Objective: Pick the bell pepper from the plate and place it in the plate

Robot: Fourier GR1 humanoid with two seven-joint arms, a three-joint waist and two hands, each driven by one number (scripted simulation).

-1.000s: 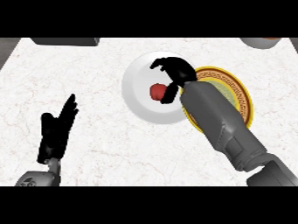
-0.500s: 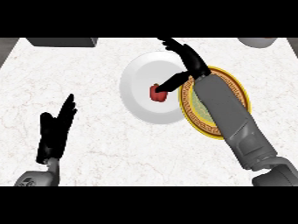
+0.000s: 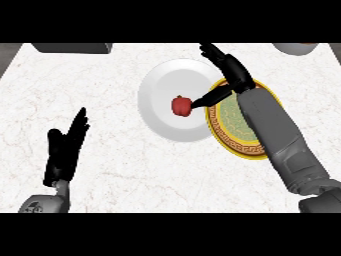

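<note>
A: Bell pepper [image 3: 180, 106]?
B: Red, on the white plate [image 3: 160, 80], about at the plate's middle.

A: Right robot hand [image 3: 236, 75]?
B: Above the white plate's 2 o'clock rim. Fingers are straight and close together, pointing to 11 o'clock. The thumb reaches toward 8 o'clock and its tip touches the pepper's 3 o'clock side. Nothing is pinched.

A: Second plate?
B: A patterned plate [image 3: 232, 142] with a yellow rim, at 4 o'clock from the white one. Their rims meet, and the right forearm covers part of it.

A: Left robot hand [image 3: 62, 150]?
B: At 8 o'clock on the surface [image 3: 129, 170], well apart from both plates. It is resting with fingers up and straight, close together, holding nothing.
</note>
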